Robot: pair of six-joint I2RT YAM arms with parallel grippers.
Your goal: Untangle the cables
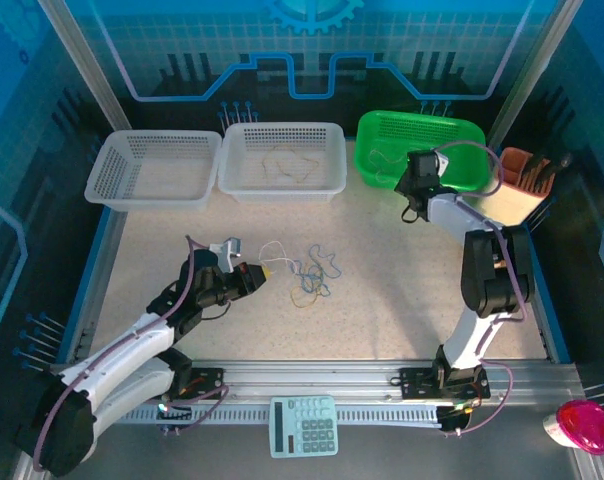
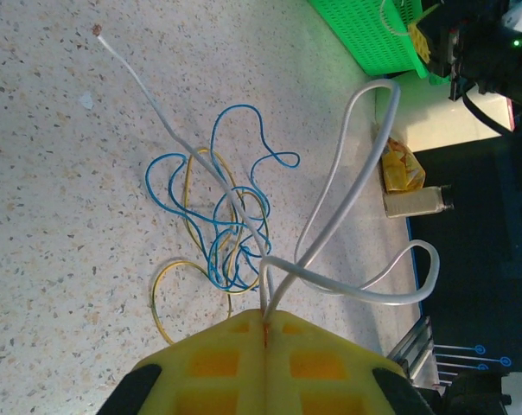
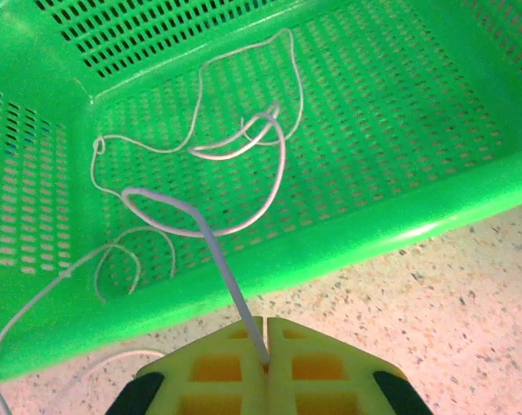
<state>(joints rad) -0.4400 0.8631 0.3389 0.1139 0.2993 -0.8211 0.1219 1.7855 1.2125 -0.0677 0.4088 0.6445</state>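
Observation:
The cables lie in a tangle [image 1: 312,275] in the middle of the table: a blue one [image 2: 235,207], a yellow one [image 2: 170,285] and a white one [image 2: 157,99] crossing them. My left gripper [image 2: 265,316] is shut on the white cable, which loops out from between the yellow fingers; it sits just left of the tangle [image 1: 267,269]. At the near rim of the green basket [image 3: 270,251], my right gripper [image 3: 266,322] is shut on another white cable [image 3: 244,147] that coils inside that basket. From above, the right gripper [image 1: 414,178] is at the basket's left front.
Two white baskets stand at the back, the left one [image 1: 154,168] bare, the middle one [image 1: 282,185] holding a thin tan cord [image 1: 287,160]. A brown holder with tools [image 1: 527,180] is at the right edge. A calculator [image 1: 304,425] lies on the front rail.

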